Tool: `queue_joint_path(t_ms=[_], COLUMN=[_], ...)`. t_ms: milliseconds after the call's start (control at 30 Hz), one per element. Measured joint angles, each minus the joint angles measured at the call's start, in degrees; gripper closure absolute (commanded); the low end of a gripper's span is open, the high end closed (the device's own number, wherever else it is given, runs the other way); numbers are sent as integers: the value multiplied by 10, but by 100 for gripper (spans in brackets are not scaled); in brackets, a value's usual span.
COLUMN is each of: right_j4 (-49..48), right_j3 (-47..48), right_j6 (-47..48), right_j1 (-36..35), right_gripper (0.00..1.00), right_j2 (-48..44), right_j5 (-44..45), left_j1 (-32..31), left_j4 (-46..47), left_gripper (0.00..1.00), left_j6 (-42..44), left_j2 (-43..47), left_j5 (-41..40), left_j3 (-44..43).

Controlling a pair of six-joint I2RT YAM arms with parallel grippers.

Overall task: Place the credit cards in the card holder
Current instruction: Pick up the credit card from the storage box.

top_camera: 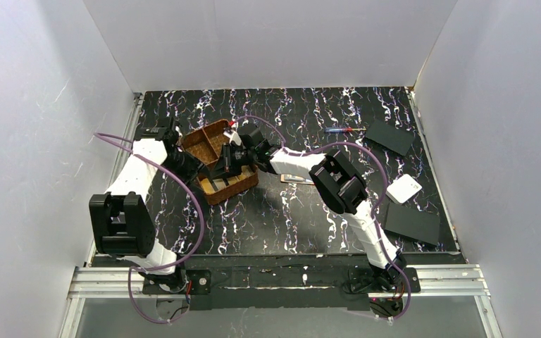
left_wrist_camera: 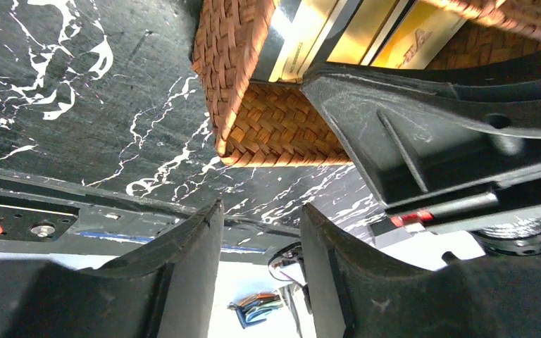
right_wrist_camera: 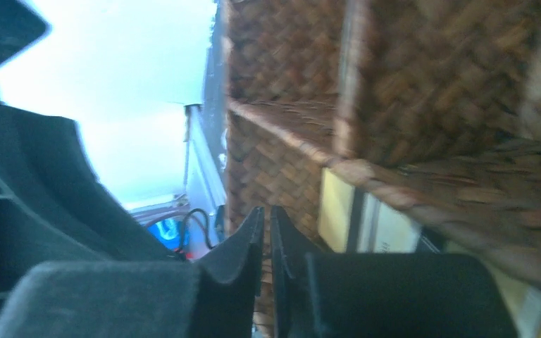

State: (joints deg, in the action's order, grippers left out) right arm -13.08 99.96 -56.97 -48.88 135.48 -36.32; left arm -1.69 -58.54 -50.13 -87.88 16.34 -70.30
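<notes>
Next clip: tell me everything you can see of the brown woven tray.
The woven tray is a brown, wicker-looking rectangle, dividers splitting it into three compartments. It sits flat, turned diagonally on the black marbled table, left of centre. Gold cards lie in one compartment, where the right gripper reaches in. The left gripper hovers beside a corner, apart.

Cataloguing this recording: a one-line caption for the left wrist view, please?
Open left end effector near a corner of the woven tray, gold cards inside it.
</notes>
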Motion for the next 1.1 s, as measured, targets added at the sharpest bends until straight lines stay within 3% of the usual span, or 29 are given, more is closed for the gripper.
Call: queue_joint_path(t_ms=[100,367,400,533,733,900,1100], right_j4=[51,144,147,161,181,214,223], right_j3=[3,20,20,19,-17,-23,-35], right_j6=[37,129,134,144,147,174,196], right_j1=[4,12,12,7,1,1,0], right_gripper=[68,59,58,55,46,41,41], right_j2=[0,-9,-10,-12,-28,-49,-59], right_j5=[20,60,61,65,77,109,113], left_j1=[7,6,5,2,-37,-77,-78], left_j4=[-7,2,2,5,10,27,55], left_gripper=[55,54,56,83,97,100,100], left_j6=[2,31,36,50,72,37,-17], left_j2=[-9,-121,-128,-140,-138,-92,-43], left_j5=[-5,-39,-44,-61,-93,-98,-90], left_j3=[-14,-62,-63,-63,-57,-4,51])
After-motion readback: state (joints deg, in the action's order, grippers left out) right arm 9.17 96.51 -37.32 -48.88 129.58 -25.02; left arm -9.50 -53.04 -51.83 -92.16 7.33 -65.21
